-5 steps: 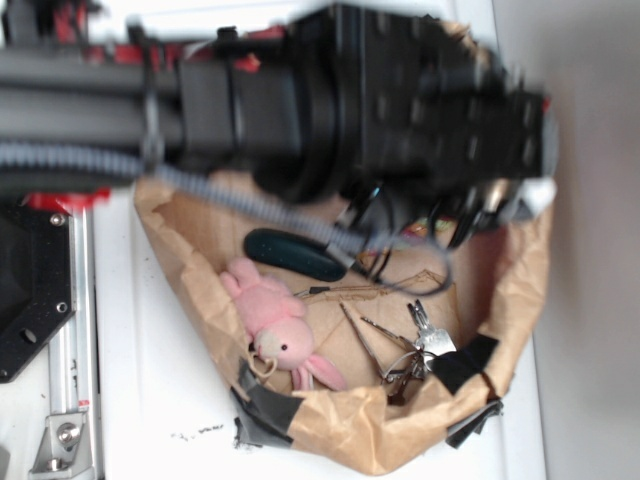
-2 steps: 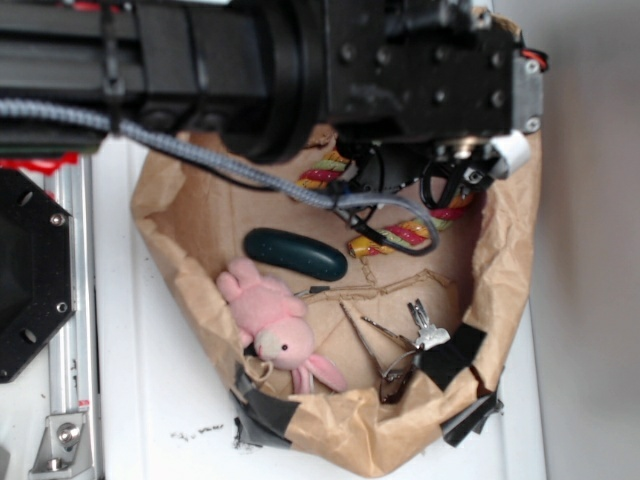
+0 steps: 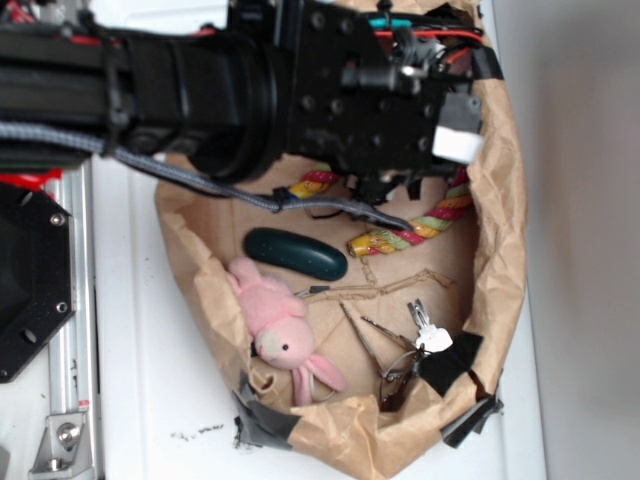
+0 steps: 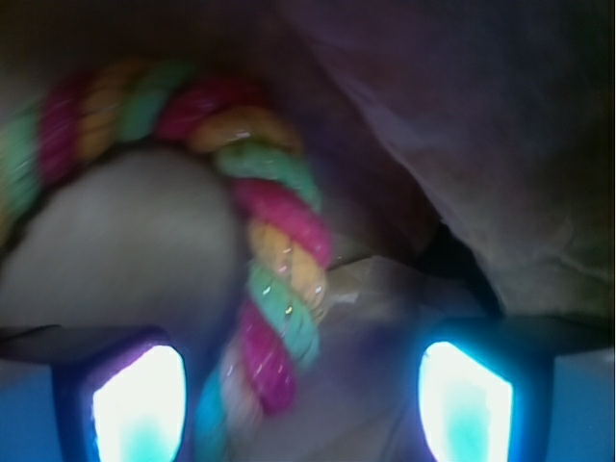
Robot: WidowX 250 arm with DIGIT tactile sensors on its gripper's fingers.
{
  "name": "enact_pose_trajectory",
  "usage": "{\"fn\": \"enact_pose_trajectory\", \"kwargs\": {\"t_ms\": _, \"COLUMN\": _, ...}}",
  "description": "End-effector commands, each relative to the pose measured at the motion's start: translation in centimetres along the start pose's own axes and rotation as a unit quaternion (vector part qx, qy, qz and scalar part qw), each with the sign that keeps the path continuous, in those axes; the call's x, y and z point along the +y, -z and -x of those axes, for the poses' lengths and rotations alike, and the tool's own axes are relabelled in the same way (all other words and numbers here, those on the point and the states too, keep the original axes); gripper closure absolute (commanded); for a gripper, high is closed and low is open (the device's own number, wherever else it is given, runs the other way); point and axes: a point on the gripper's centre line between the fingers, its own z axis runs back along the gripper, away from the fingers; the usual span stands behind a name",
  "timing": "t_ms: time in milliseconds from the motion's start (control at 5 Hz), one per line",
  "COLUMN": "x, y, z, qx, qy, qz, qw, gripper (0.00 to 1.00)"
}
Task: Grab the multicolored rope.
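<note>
Exterior view: we see the black arm filling the upper half of the frame, its gripper (image 3: 395,190) lowered into a brown paper-lined container (image 3: 505,230) and largely hidden by the wrist housing. The multicolored rope (image 3: 420,228) lies in the container's upper part, just under the arm, one yellow end showing near the centre. Below it lie a dark green oblong object (image 3: 296,254), a pink plush bunny (image 3: 276,328) and a bunch of keys (image 3: 415,340) at lower right.

Wrist view (blurred): we see the rope (image 4: 274,279) curving down from upper left to bottom centre, passing between the two fingers (image 4: 140,399), nearer the left one. The jaws stand apart, not closed on it.
</note>
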Motion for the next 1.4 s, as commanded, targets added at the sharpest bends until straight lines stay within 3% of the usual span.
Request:
{"fn": "enact_pose_trajectory", "kwargs": {"t_ms": 0, "x": -1.0, "y": 0.3, "z": -2.0, "qx": -0.012, "qy": -0.017, "qz": 0.043, "qw": 0.999, "gripper": 0.00}}
{"fn": "enact_pose_trajectory", "kwargs": {"t_ms": 400, "x": -2.0, "y": -0.7, "z": -3.3, "qx": -0.033, "qy": 0.101, "qz": 0.132, "qw": 0.986, "gripper": 0.00}}
{"fn": "enact_pose_trajectory", "kwargs": {"t_ms": 600, "x": -2.2, "y": -0.4, "z": -3.7, "qx": -0.025, "qy": 0.153, "qz": 0.159, "qw": 0.975, "gripper": 0.00}}
{"fn": "enact_pose_trajectory", "kwargs": {"t_ms": 800, "x": -2.4, "y": 0.1, "z": -3.8, "qx": -0.017, "qy": 0.159, "qz": 0.173, "qw": 0.972, "gripper": 1.00}}
{"fn": "enact_pose_trajectory", "kwargs": {"t_ms": 1200, "x": -2.7, "y": -0.4, "z": -3.0, "qx": -0.012, "qy": 0.170, "qz": 0.165, "qw": 0.972, "gripper": 1.00}}
